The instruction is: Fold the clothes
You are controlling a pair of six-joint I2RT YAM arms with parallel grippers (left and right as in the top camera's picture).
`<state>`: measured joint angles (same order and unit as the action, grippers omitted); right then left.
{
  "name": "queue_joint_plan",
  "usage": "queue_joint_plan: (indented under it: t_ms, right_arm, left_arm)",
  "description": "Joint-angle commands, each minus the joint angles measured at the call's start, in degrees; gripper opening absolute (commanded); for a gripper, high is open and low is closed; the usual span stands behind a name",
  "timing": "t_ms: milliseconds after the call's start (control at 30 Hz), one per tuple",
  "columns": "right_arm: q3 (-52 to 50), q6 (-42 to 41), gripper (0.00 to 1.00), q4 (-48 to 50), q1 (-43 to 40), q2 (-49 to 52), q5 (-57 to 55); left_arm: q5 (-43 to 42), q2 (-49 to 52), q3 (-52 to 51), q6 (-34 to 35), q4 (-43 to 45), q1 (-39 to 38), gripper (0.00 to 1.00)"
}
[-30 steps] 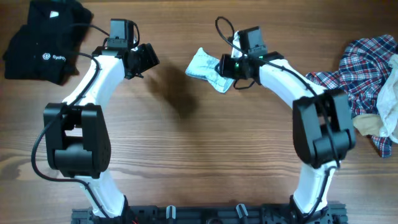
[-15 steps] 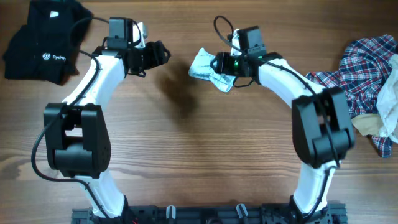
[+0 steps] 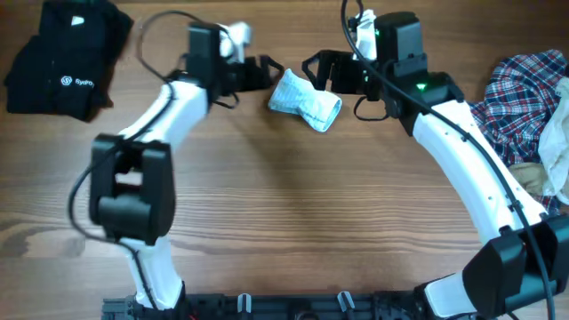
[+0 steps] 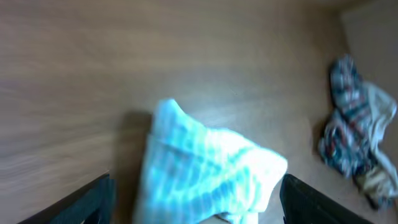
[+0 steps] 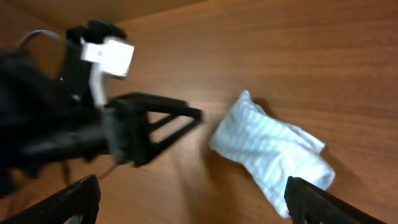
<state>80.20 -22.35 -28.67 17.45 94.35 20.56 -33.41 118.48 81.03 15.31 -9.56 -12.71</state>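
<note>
- Pale-blue, finely striped cloth: the small garment [image 3: 304, 98] lies bunched and crumpled on the wooden tabletop [image 3: 284, 204], at the far middle of the overhead view, between the two tools.
- The left tool [image 3: 264, 73] is level with the garment's left end and just beside it. Its jaws are spread wide and clamp nothing.
- In the left wrist view its fingers [image 4: 93, 200] sit at the bottom corners of the picture, and the blurred striped garment [image 4: 205, 168] fills much of the gap between them. Bare wood shows on either side, and whether cloth and finger touch cannot be told.
- The right tool [image 3: 313, 75] is just beyond the garment's far right edge, pointing left towards the other tool. Its jaws are also parted wide and are empty.
- In the right wrist view its fingers [image 5: 323, 200] are far apart at the lower corners. The garment [image 5: 267, 152] lies ahead and to the right, free of them, and the left arm's tool [image 5: 155, 121] faces it from the left.
- A black garment with a small white logo [image 3: 62, 58] sits heaped at the far left corner, well apart from both tools.
- A red-blue-white plaid shirt [image 3: 524, 89] is piled at the right edge, with a beige piece [image 3: 558, 133] lying against it.
</note>
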Motion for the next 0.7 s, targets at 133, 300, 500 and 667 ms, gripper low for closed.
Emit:
queue_joint_plan:
  t_ms: [133, 300, 500, 667]
  right_arm:
    - [0.0, 1.3, 0.95, -3.3, -0.1, -2.1, 2.0]
    - [0.0, 1.2, 0.96, -3.3, -0.1, -2.1, 6.2]
    - [0.0, 1.2, 0.96, -3.2, -0.1, -5.0, 5.8]
    - [0.0, 1.2, 0.96, -3.1, -0.1, -7.0, 4.9]
  left_arm:
    - [-2.8, 3.4, 0.0, -0.2, 1.3, -0.3, 0.84]
    - [-2.8, 5.3, 0.0, -0.2, 0.3, -0.3, 0.83]
    - [-2.8, 8.7, 0.0, -1.5, -1.7, -0.3, 0.85]
    - [-4.4, 8.8, 0.0, -1.7, -1.7, -0.3, 0.84]
